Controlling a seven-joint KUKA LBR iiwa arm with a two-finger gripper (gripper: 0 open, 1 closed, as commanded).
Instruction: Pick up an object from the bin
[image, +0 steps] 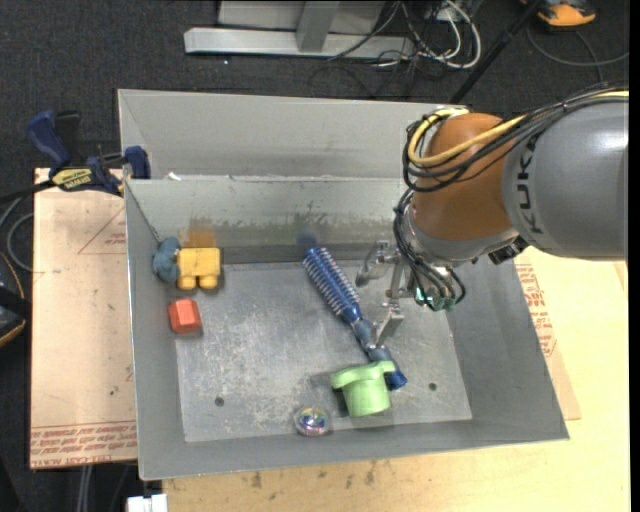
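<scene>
Hanging in from the right of the frame, the gripper (388, 312) was seen low over the middle-right of the grey bin (250, 370), just beside the handle of a blue brush (333, 280). The brush was laid slantwise, with its bristled head toward the upper middle of the frame near the back wall. Its handle was run down toward the lower middle, where its end was tucked against a green cap-like cylinder (362, 392). Whether the jaws were spread or pressed together could not be told, as this was not made plain from above. Nothing could be made out between them, so no hold is claimed. The brush was judged the likeliest thing of the task, since it was nearest to the gripper. Its narrow handle was also offered clear of the walls, with bare floor on either side for a pinch across it. The green cylinder, touching the handle's end, was judged a possible hindrance, as it might be dragged or tipped when the brush is lifted. A small shiny marble (312, 422) was seen just to the lower left of the cylinder. Well apart, in the upper left of the bin, a yellow block (199, 267) was set against a blue lump (165, 259), with a red block (184, 316) just below them. These were thought to be out of the way.
</scene>
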